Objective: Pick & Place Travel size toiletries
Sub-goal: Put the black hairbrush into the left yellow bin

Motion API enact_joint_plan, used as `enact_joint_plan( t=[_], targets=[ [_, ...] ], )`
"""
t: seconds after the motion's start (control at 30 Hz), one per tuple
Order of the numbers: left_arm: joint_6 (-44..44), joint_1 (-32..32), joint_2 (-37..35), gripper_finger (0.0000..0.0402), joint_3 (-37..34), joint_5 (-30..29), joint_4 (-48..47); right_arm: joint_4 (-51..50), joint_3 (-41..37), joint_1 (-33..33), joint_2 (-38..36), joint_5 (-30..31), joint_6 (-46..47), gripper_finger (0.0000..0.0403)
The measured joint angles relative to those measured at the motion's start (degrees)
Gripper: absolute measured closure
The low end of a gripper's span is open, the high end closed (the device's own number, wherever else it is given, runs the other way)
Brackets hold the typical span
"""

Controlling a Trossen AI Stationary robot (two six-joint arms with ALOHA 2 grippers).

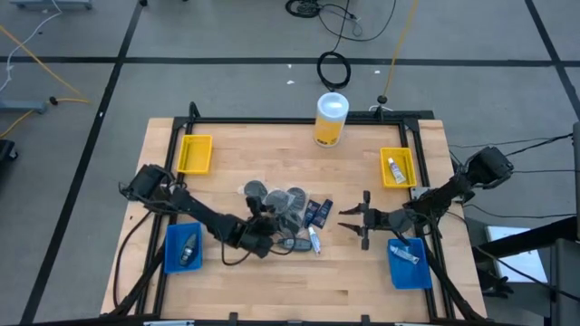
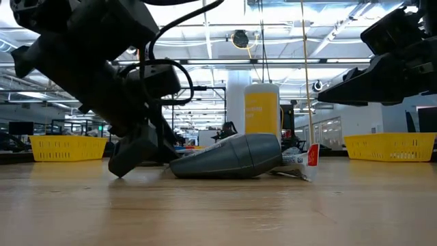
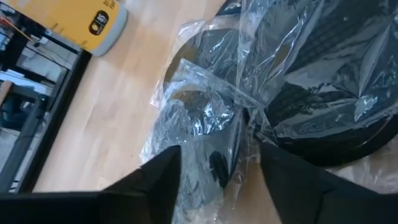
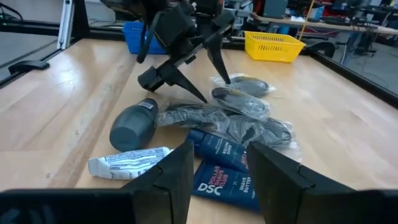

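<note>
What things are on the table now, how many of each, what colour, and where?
Wooden table: one, light brown.
Round dark grey discs in clear wrap: several, overlapping, exact count unclear; table centre.
Dark grey oblong bottle: one in the central pile, lying on its side.
Small white tube: one in the pile, beside the bottle.
Dark blue sachets: two, near edge of the pile.
Yellow plastic bins: two, far corners; the right one holds a small tube.
Blue plastic bins: two, near corners; each holds an item.
Large yellow cylinder container with white lid: one, far edge, upright.
Left gripper: open, over the discs.
Right gripper: open, right of the pile.
</note>
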Motion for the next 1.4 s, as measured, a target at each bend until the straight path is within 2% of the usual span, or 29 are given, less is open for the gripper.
enact_joint_plan(
  t=[0.2, 0.43, 0.6, 0.87, 1.1, 1.17, 1.23, 1.4],
  targets=[
    [-3.4, 2.1, 0.0, 0.0286, 0.0, 3.9, -0.1, 0.0, 0.0, 0.0, 0.0, 0.0, 0.2, 0.0264],
    [-4.8, 2.8, 0.1, 0.0392, -0.1, 3.0, 0.2, 0.0, 0.0, 0.0, 0.0, 0.0, 0.1, 0.0264],
    [-5.1, 1.2, -2.3, 0.0393, -0.3, -3.9, -1.0, 0.0, 0.0, 0.0, 0.0, 0.0, 0.0, 0.0264],
    [-11.1, -3.0, -12.1, 0.04, -0.1, -18.5, -5.9, -0.1, 0.0, 0.0, 0.0, 0.0, 0.3, 0.0264],
    [-27.7, -3.4, -21.4, 0.0401, 0.0, -23.8, -24.7, -0.1, 0.0, 0.0, 0.0, 0.0, 0.4, 0.0264],
    [-33.2, -2.5, -23.2, 0.0401, 0.0, -22.8, -30.3, -0.4, 0.0, 0.0, 0.0, 0.0, 0.4, 0.0264],
    [-36.8, -1.4, -24.2, 0.0399, 0.0, -18.5, -33.2, -0.5, 0.0, 0.0, 0.0, 0.0, 0.4, 0.0264],
    [-34.8, 0.1, -23.4, 0.0397, -0.1, -6.7, -31.3, -0.3, 0.0, 0.0, 0.0, 0.0, 0.4, 0.0264]
  ],
)
